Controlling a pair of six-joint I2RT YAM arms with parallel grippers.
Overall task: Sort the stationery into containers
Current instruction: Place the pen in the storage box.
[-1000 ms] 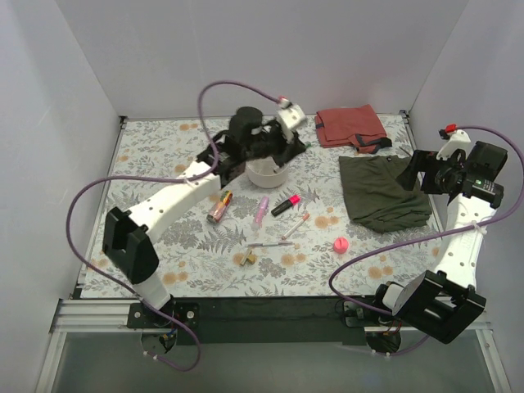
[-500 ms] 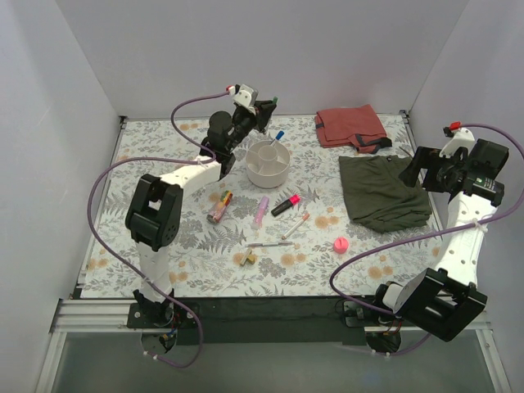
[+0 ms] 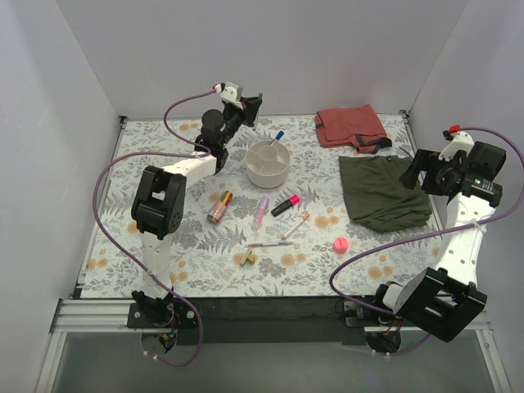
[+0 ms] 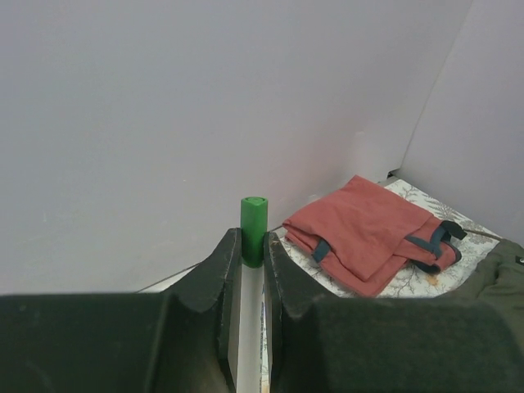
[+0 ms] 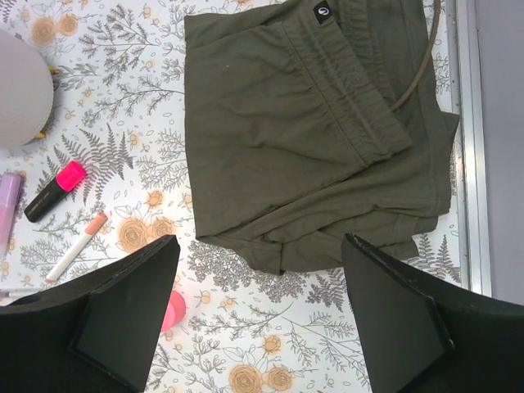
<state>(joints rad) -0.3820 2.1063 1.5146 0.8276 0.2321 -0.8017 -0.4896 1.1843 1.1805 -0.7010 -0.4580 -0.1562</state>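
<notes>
My left gripper (image 3: 252, 105) is raised near the back wall, left of and behind the white bowl (image 3: 268, 173). It is shut on a thin white pen with a green cap (image 4: 253, 219), which sticks out past the fingertips. A blue-capped pen (image 3: 278, 137) leans in the bowl. On the table lie a pink-orange patterned tube (image 3: 219, 206), a lilac tube (image 3: 262, 210), a black-pink highlighter (image 3: 286, 204), a pink-capped pen (image 3: 296, 224), another thin pen (image 3: 268, 244), tan bits (image 3: 248, 257) and a pink ball (image 3: 341, 244). My right gripper (image 3: 413, 170) is open and empty above the olive cloth's right side.
The folded red cloth (image 3: 350, 127) lies at the back right and shows in the left wrist view (image 4: 364, 233). The olive-green cloth (image 3: 381, 191) covers the right side. White walls close the back and both sides. The right wrist view shows the highlighter (image 5: 55, 190) and the ball (image 5: 173, 309).
My left gripper has swung from over the bowl to the back left, with the green-capped pen in it. The right arm has not moved.
</notes>
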